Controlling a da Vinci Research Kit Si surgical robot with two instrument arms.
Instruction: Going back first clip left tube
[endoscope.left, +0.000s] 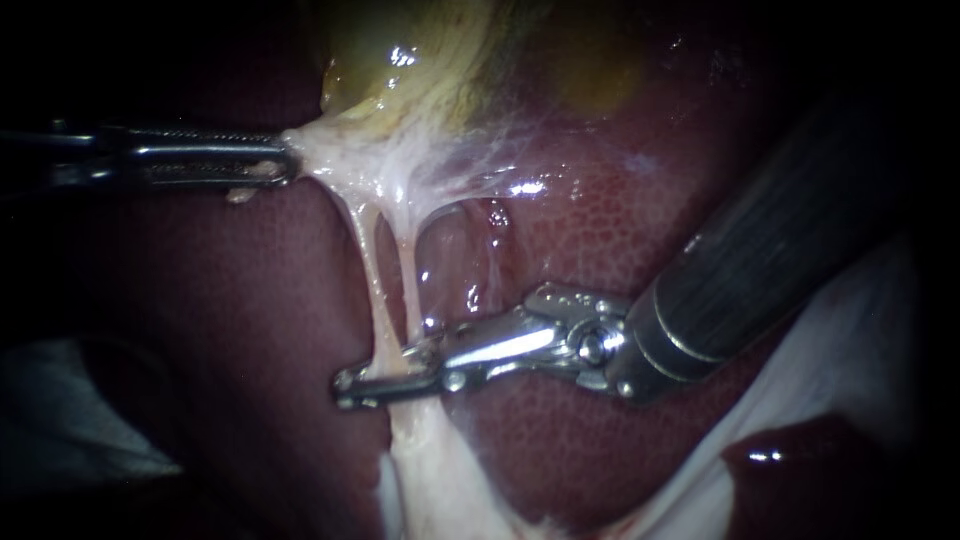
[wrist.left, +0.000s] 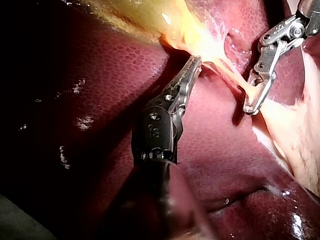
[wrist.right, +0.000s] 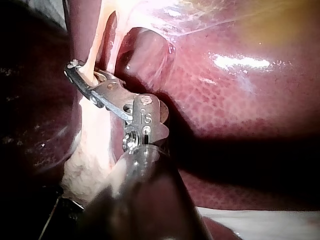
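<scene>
- Endoscope view: the left instrument (endoscope.left: 280, 165) has its jaws clamped on white tissue (endoscope.left: 350, 165) just below the yellow gallbladder (endoscope.left: 370, 60), and that tissue is stretched taut.
- The left tube (endoscope.left: 368, 270) is a thin, pale, glistening strand. It runs from the white tissue down across the liver (endoscope.left: 250, 330), just beside the right tube (endoscope.left: 408, 280).
- The right instrument (endoscope.left: 378, 367) has its jaws narrowly apart, with the lower part of the left tube between them.
- Left wrist view: the left instrument (wrist.left: 195, 62) pinches yellow-white tissue. Ahead of it, the right instrument (wrist.left: 251, 102) straddles a stretched pale strand.
- Right wrist view: the pale left tube (wrist.right: 94, 47) shows in the narrow gap between the jaws of the right instrument (wrist.right: 85, 72).
</scene>
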